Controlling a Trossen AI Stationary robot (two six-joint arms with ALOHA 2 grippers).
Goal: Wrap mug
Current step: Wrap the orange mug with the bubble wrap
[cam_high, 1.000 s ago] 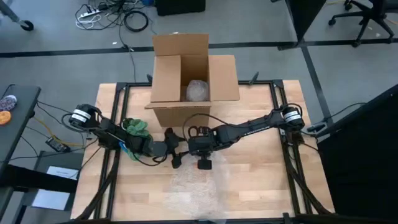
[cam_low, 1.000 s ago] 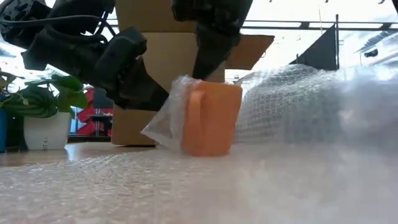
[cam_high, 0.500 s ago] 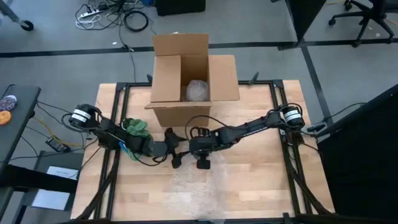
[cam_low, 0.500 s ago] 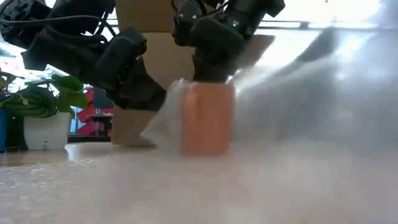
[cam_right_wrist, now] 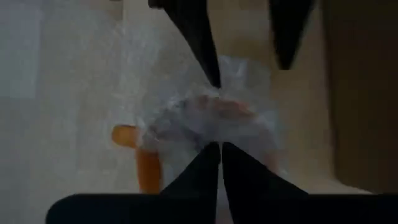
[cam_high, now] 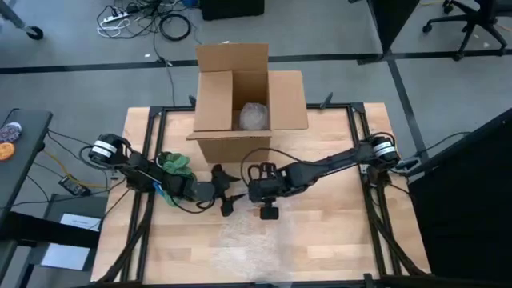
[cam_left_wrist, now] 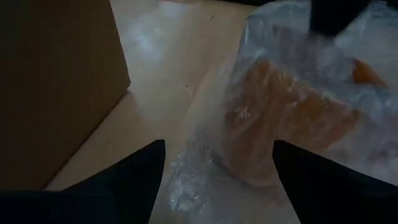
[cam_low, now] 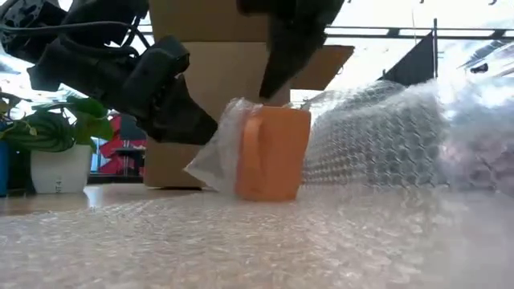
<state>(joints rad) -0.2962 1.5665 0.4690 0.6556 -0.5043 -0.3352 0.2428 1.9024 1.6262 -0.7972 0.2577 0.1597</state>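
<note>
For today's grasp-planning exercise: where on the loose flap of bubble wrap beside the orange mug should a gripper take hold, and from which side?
Probably pinch the free corner of the flap, coming from the left gripper side: there it juts clear of the mug, while the right gripper is above.

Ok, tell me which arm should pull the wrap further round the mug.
Right, probably. The right gripper sits directly over the orange mug, shut on the bubble wrap. The left gripper is open beside the mug, holding nothing.
</note>
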